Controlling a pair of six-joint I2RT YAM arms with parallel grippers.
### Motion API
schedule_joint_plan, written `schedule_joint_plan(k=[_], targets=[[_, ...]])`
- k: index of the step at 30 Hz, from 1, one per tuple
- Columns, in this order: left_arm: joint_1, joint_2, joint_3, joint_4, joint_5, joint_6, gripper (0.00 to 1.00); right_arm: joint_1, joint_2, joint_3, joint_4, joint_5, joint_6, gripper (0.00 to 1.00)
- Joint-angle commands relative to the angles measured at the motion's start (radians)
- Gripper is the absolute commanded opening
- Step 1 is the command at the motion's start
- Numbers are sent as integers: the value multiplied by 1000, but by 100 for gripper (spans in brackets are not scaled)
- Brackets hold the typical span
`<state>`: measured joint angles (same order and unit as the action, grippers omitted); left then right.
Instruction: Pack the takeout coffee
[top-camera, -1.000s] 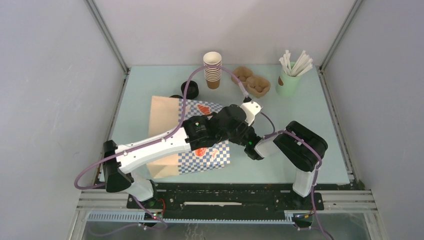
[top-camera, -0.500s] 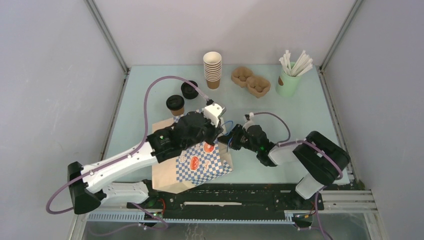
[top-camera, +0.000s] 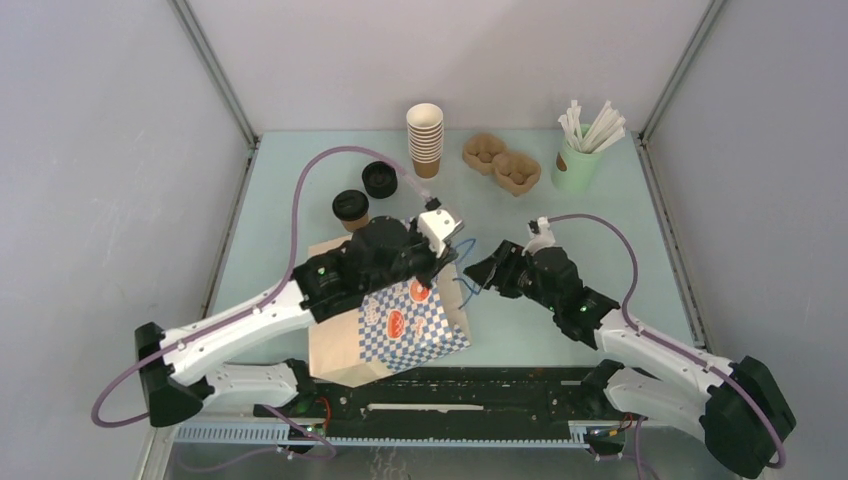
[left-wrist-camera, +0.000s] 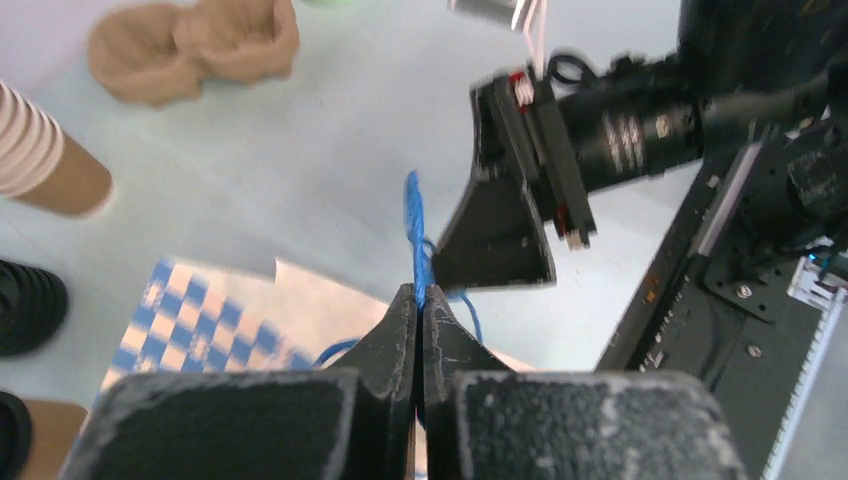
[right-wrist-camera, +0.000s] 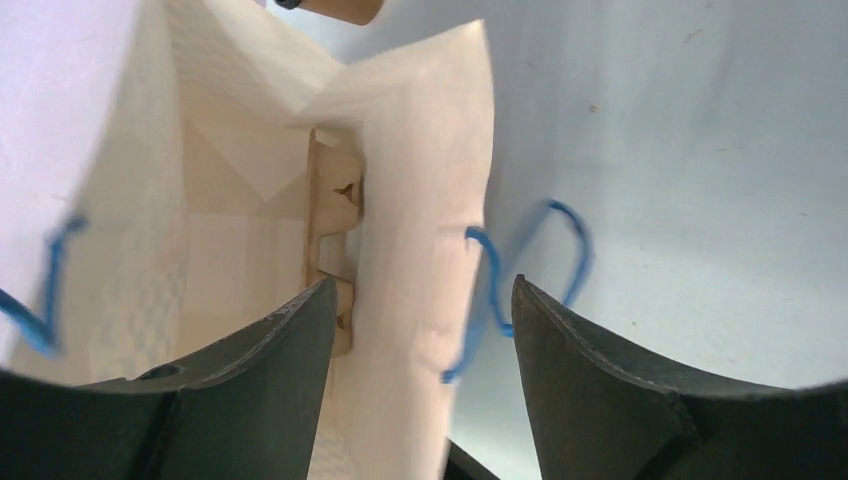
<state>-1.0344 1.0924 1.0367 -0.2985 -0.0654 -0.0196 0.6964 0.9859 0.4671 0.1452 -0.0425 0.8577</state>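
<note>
The takeout coffee (top-camera: 350, 208), a small brown paper cup capped with a black lid, stands on the table behind the bag. The paper bag (top-camera: 405, 325), kraft with a blue check print, is propped up with its mouth toward the right. My left gripper (top-camera: 446, 256) is shut on a blue string handle (left-wrist-camera: 413, 215) at the bag's top, its tips (left-wrist-camera: 418, 296) pinched tight. My right gripper (top-camera: 481, 272) is open at the bag's mouth, its jaws (right-wrist-camera: 422, 284) straddling the near bag wall (right-wrist-camera: 420, 200) without touching. A second blue handle (right-wrist-camera: 535, 260) dangles there.
A stack of black lids stands behind the coffee. A stack of brown paper cups (top-camera: 425, 140), two moulded-pulp cup trays (top-camera: 503, 165) and a pale green cup of white straws (top-camera: 580, 155) line the back edge. Grey walls close in both sides.
The bag stayed propped up, held by my left gripper on its handle. My right gripper opened, let go of the bag's edge and drew back to the right.
</note>
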Motion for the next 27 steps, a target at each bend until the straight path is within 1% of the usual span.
schedule_joint_plan(k=[1, 3, 7, 8, 11, 14, 17, 18, 20, 22, 23, 27], targets=[[6, 123, 204, -1, 32, 154, 0, -15, -1, 31, -120, -15, -47, 73], [7, 187, 285, -16, 50, 185, 0, -11, 14, 30, -118, -37, -21, 74], [6, 272, 397, -18, 108, 228, 0, 39, 21, 17, -132, 12, 4, 72], [7, 289, 415, -17, 124, 235, 0, 44, 15, 5, -124, 12, 21, 70], [7, 339, 467, -17, 147, 248, 0, 95, 0, -35, -74, 23, 78, 55], [7, 388, 501, -8, 153, 239, 0, 182, 3, -43, -33, 128, 132, 53], [4, 411, 509, -1, 193, 218, 0, 257, 45, -42, 98, 157, 165, 52], [3, 409, 503, -2, 207, 209, 0, 279, 72, -37, 153, 159, 159, 52], [-3, 387, 472, -10, 228, 201, 0, 298, 122, -21, 206, 135, 154, 54], [-8, 337, 406, -21, 231, 198, 0, 285, 133, -20, 161, 128, 163, 55], [-9, 303, 358, -22, 231, 193, 0, 269, 118, -27, 128, 133, 164, 56], [-13, 169, 166, 40, 228, 134, 0, 205, -40, -118, 75, 164, 160, 60]])
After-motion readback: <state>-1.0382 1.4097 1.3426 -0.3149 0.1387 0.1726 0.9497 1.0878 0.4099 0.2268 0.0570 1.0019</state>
